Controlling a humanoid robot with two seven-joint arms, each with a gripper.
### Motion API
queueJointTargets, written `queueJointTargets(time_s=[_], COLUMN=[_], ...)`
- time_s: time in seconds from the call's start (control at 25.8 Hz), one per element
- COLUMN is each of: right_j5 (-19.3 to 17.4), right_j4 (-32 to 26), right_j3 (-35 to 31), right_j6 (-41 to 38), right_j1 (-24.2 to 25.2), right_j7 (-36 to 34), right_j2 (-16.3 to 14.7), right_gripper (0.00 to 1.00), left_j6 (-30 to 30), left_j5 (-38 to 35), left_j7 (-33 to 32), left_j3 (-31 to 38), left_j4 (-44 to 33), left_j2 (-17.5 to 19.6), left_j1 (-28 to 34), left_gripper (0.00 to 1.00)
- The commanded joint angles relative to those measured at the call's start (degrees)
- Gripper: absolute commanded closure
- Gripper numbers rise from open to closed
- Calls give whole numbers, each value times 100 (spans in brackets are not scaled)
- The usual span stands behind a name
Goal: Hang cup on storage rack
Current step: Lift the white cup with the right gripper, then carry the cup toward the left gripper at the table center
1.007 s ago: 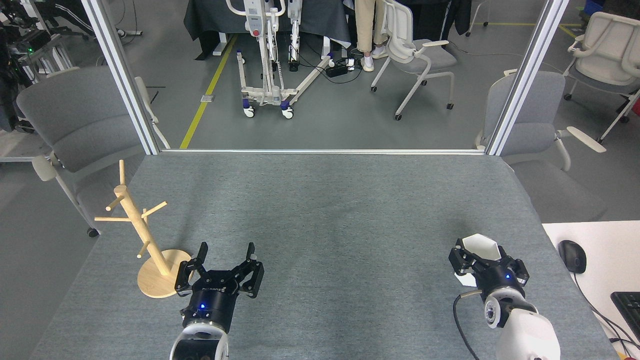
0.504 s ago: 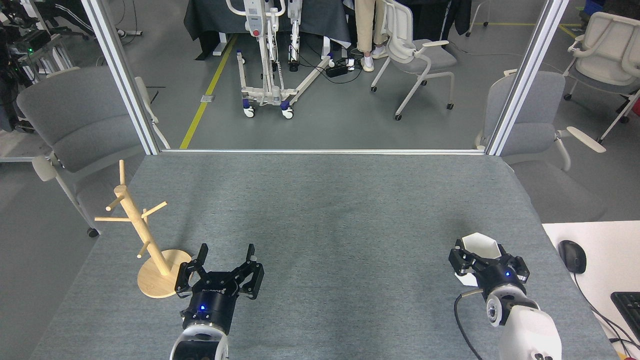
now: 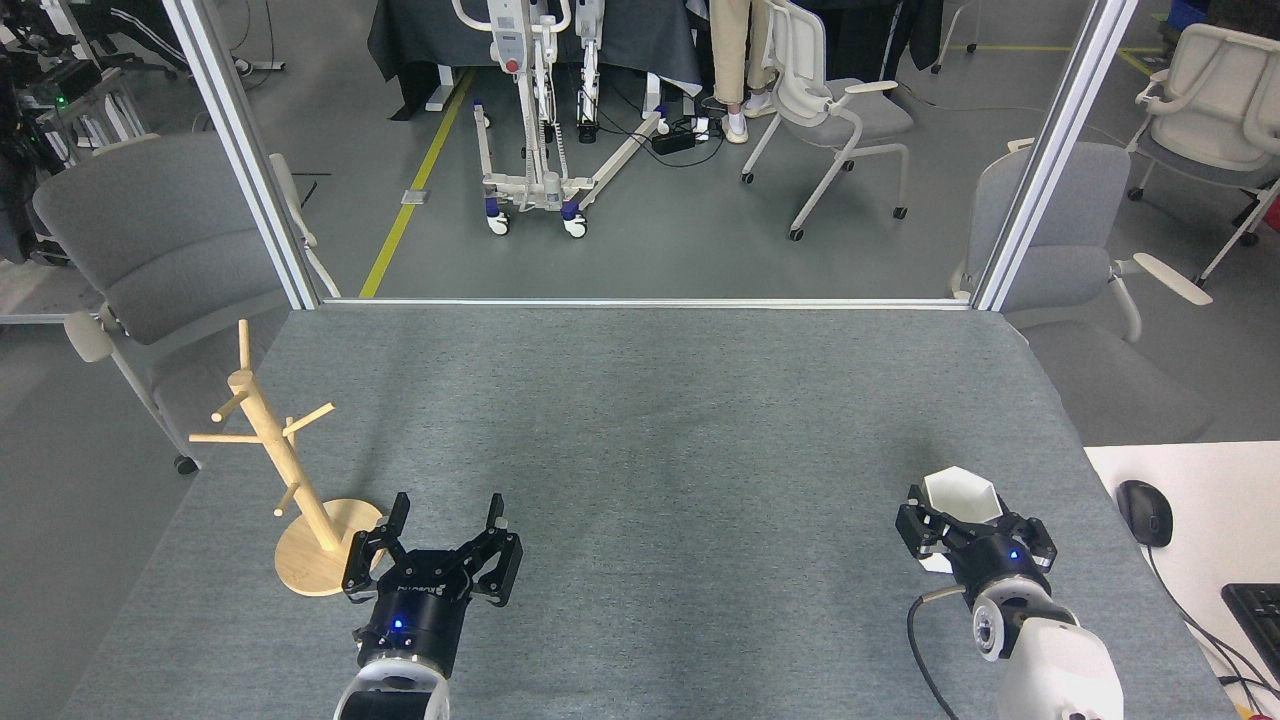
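Grey felt counter (image 3: pixel 640 430): right gripper (image 3: pixel 962 512) clenching fingers around small faceted white cup (image 3: pixel 961 492) near right edge; left gripper (image 3: pixel 446 512) resting released beside light wooden mug tree (image 3: pixel 285 470).

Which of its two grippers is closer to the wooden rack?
The left. The left gripper sits open just right of the rack, by its base; the right gripper is far across the table, around the cup.

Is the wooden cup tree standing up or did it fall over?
Standing up. The storage rack has its round base flat on the table, with its post rising and pegs sticking out. No cup hangs on it.
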Motion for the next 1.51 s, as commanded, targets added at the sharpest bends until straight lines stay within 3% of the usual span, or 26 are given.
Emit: queueJointTargets(time_s=[0.0, 0.08, 0.5, 0.66, 0.74, 0.85, 1.05, 1.32, 1.47], right_j5=[-1, -1, -45, -106, -106, -124, -845, -1038, -1029], right_j4=[0, 0, -9, -176, -589, -1573, -2979, -4509, -5019], right_j3=[43, 52, 52, 25, 25, -63, -221, -124, 579], right_j6=[1, -7, -166, -588, -570, -561, -508, 80, 748], right_j1=[12, 12, 3, -76, -67, -49, -23, 328, 434], right_j7=[-75, -84, -58, 171, 566, 1771, 3115, 4003, 4390], right_j2=[-6, -32, -93, -120, -155, -129, -102, 91, 390], right_gripper=[14, 29, 51, 58, 58, 60, 62, 65, 68], left_j6=[-20, -11, -47, -64, -108, -231, -372, -1461, -1488], left_j5=[-4, -4, -4, -12, -12, -12, -39, -65, -223], left_j7=[-5, -5, -13, -13, -5, -5, -5, 268, 241], left_j3=[20, 20, 2, -7, -16, -16, -24, -103, -885], left_j4=[-11, -11, -117, -213, -196, -169, -126, -152, -301], left_j2=[7, 7, 16, 24, 33, 42, 77, 271, 271], left_j1=[45, 45, 10, -16, -34, -43, 27, 370, 405], left_gripper=[1, 1, 1, 1, 1, 1, 1, 1, 1])
